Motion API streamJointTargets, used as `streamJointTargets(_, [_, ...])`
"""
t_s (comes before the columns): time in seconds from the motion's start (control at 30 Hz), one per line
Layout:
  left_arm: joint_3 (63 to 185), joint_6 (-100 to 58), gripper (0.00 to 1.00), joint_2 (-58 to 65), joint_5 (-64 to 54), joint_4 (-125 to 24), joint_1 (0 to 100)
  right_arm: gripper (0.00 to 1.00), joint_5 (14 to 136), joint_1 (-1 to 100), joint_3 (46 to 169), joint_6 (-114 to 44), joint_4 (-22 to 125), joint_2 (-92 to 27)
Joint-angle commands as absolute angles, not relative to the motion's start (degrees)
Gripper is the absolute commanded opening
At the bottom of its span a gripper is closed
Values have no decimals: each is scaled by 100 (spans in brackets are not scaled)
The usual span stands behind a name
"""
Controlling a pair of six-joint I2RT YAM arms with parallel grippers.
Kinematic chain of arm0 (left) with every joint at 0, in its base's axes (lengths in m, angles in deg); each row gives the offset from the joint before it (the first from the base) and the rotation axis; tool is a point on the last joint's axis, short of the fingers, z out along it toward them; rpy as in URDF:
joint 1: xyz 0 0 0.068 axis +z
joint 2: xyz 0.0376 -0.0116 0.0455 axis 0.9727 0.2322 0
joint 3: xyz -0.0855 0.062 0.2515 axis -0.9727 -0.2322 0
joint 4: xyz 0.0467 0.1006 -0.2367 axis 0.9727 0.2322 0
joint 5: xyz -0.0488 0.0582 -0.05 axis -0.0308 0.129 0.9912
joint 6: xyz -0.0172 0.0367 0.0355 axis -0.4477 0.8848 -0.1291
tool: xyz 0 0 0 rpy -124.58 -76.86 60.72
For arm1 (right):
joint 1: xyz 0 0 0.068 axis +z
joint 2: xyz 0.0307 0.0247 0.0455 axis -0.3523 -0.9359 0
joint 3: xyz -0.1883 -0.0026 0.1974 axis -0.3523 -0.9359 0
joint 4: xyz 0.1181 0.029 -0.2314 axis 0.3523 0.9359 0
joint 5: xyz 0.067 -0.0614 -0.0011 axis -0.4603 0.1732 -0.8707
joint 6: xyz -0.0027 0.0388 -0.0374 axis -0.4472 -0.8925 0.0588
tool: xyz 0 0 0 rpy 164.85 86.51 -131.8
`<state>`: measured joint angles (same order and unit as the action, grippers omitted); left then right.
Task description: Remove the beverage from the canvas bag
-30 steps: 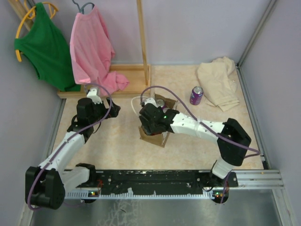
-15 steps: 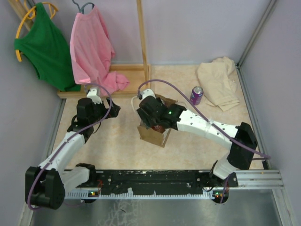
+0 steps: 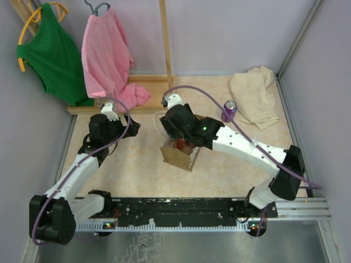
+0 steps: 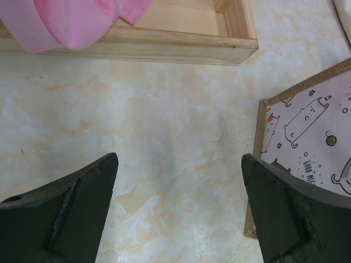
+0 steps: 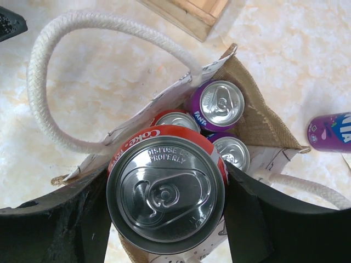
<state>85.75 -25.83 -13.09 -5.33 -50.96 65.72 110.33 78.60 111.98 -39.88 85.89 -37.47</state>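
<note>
Extraction step: right gripper [image 5: 167, 219] pinches red Coke can [image 5: 164, 186] at the canvas bag [image 5: 258, 120] mouth, above 3 cans inside. Left gripper [image 4: 178, 213] is spread beside the bag. Next move likely: release can back into the bag.

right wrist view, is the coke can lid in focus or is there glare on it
right wrist view: coke can lid sharp, embossed lettering readable, only a soft sheen, no blown-out glare; top view: can mostly hidden under the right gripper, too small to judge
</note>
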Motion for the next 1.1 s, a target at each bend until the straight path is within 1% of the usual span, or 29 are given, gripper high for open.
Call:
streamJointTargets(0.0, [8598,-2603,100,-1377,-533,-5127,6548,0,11362,7670,11663,-3773,7855,-3172])
streamJointTargets(0.13, [8590,-2613,100,-1371,-524,-5138,6545,0,11192,7276,11967,-3634,7812,-3024])
streamJointTargets(0.27, [8570,-2612,100,-1362,-508,-5165,6550,0,11302,6888,12340,-3376,7732,-2980])
streamJointTargets(0.43, [8580,-2617,100,-1352,-497,-5184,6550,0,11198,6102,12698,-3143,7446,-3178])
streamJointTargets(0.6, [8585,-2617,100,-1353,-503,-5194,6550,0,10766,5161,13088,-3209,7281,-3816])
streamJointTargets(0.73, [8576,-2601,100,-1356,-532,-5164,6550,0,10461,4626,13214,-3325,7112,-4450])
streamJointTargets(0.93, [8554,-2603,100,-1434,-561,-5131,6548,0,10249,4338,13155,-3240,6768,-5395])
streamJointTargets(1.07, [8571,-2589,100,-1458,-600,-5101,6550,0,10115,4304,13117,-3220,6702,-5742])
